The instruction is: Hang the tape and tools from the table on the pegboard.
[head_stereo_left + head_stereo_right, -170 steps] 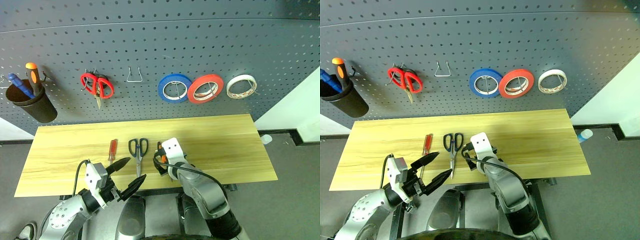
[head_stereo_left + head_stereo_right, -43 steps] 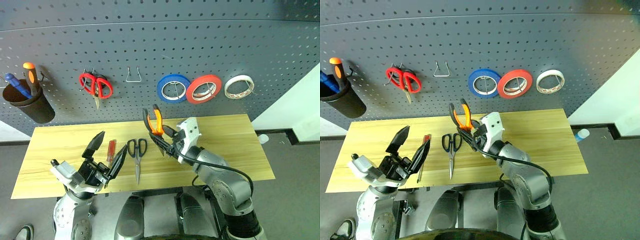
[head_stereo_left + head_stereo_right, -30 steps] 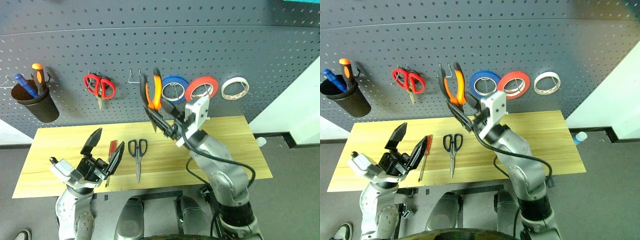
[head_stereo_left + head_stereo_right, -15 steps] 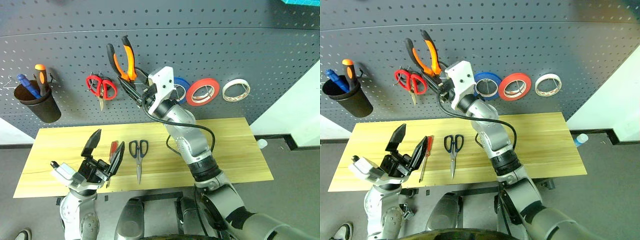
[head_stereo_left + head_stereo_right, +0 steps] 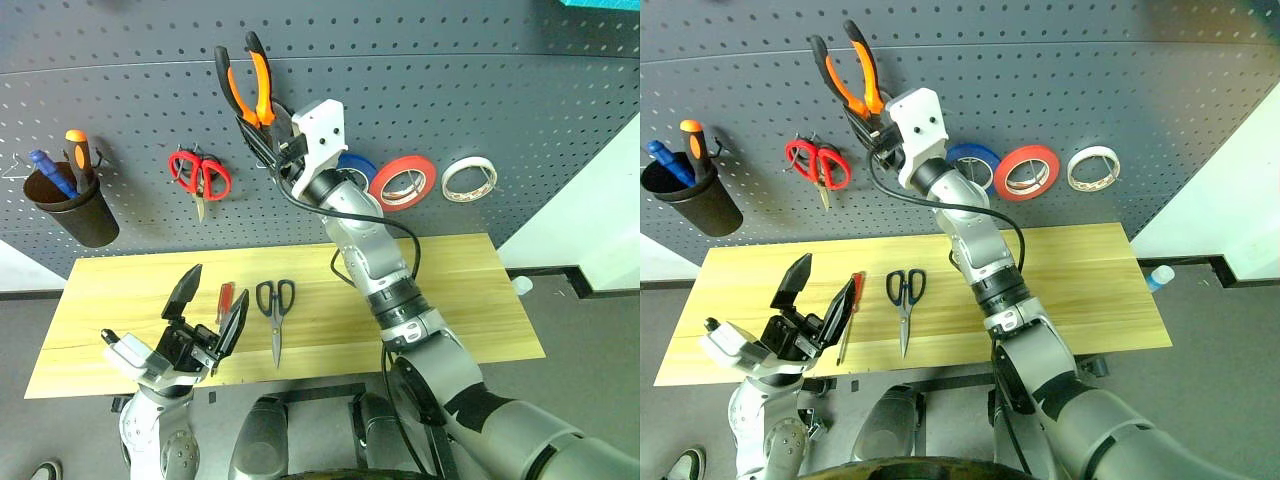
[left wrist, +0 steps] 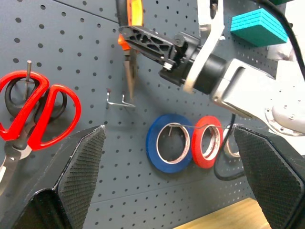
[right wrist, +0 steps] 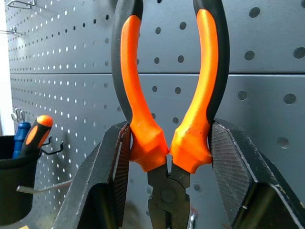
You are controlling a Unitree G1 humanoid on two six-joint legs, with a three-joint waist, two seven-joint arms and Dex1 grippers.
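My right gripper (image 5: 260, 128) is shut on the pliers (image 5: 246, 82), whose orange-and-black handles point up against the dark pegboard (image 5: 520, 80). The pliers' nose hangs just above an empty wire hook (image 6: 120, 100). In the right wrist view both fingers (image 7: 112, 181) press on the handles. On the wooden table (image 5: 460, 290) lie the red-handled screwdriver (image 5: 225, 298) and the dark-handled scissors (image 5: 275, 306). Well above the table's front left, beside the screwdriver, my left gripper (image 5: 215, 290) stands open and empty. The whitish tape (image 5: 468, 178) hangs on the pegboard at the right.
Red-handled scissors (image 5: 200, 175) hang left of the hook. A blue roll (image 5: 360, 164) and a red-orange roll (image 5: 405, 181) hang between my right arm and the tape. A black cup (image 5: 68, 208) with blue and orange-handled tools hangs at the far left.
My right arm has carried the pliers up and to the left, from the table to high on the pegboard above the hook. The left gripper has risen a little and shifted sideways.
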